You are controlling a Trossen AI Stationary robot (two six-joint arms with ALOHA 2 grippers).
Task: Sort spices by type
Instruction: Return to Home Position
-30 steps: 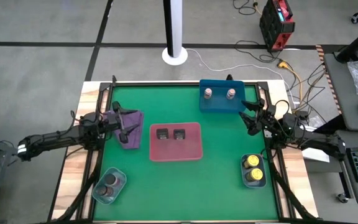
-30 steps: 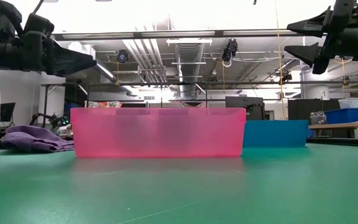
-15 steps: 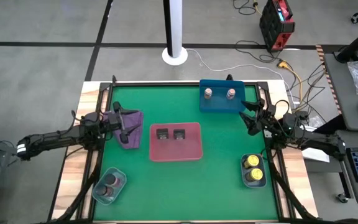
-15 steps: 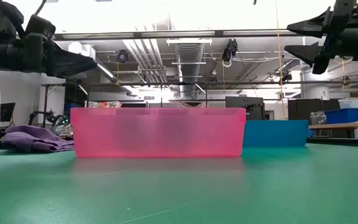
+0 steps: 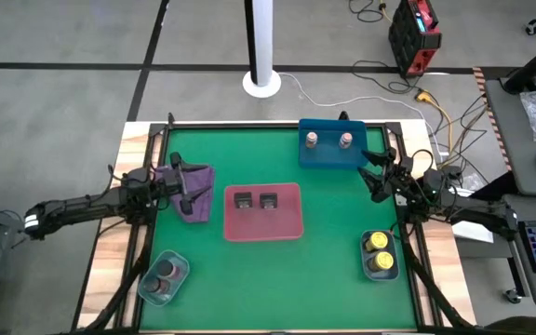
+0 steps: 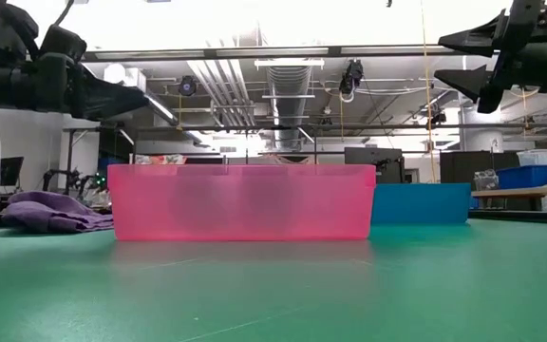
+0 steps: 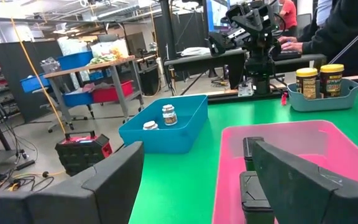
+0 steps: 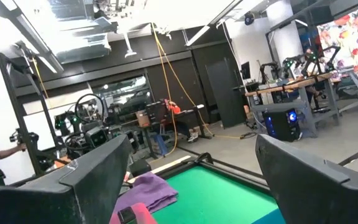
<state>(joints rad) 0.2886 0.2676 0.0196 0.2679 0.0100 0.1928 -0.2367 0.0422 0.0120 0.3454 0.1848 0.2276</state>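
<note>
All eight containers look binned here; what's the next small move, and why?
Likely retract both arms to rest. Each pair shares a tray: black tins in the red tray, pale jars in the blue tray, yellow-capped jars and brown shakers likewise. The left end effector and right end effector are open and empty.

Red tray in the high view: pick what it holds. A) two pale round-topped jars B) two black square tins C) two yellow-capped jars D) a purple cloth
B: two black square tins lie side by side inside the red tray, with nothing else in it.
</note>
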